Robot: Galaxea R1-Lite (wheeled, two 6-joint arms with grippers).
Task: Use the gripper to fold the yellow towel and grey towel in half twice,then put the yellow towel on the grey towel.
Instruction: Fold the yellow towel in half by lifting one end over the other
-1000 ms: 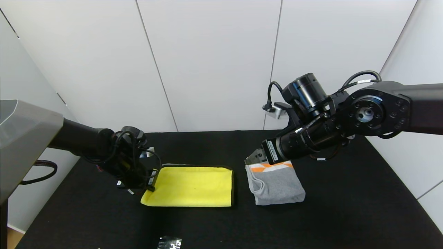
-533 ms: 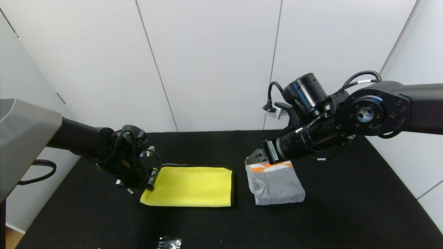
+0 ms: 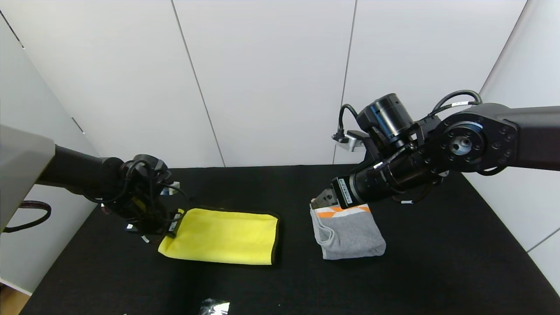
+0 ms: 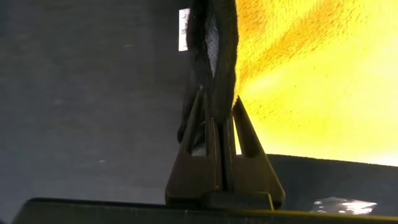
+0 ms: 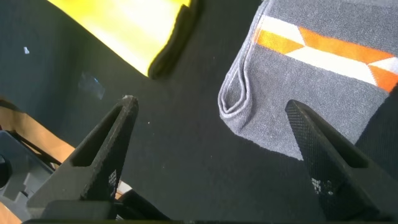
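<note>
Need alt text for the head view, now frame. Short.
The left gripper, fingers shut on the left edge of the yellow towel, holds it on a black table. The folded grey towel lies apart to its right, with the open right gripper hovering at its orange-and-white band.

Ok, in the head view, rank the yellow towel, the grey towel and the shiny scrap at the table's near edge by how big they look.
1. Bright yellow soft towel with black trim, largest.
2. Folded grey terry towel with orange-and-white band.
3. Small shiny crumpled scrap, smallest, though partly cut off by the picture's edge.
</note>
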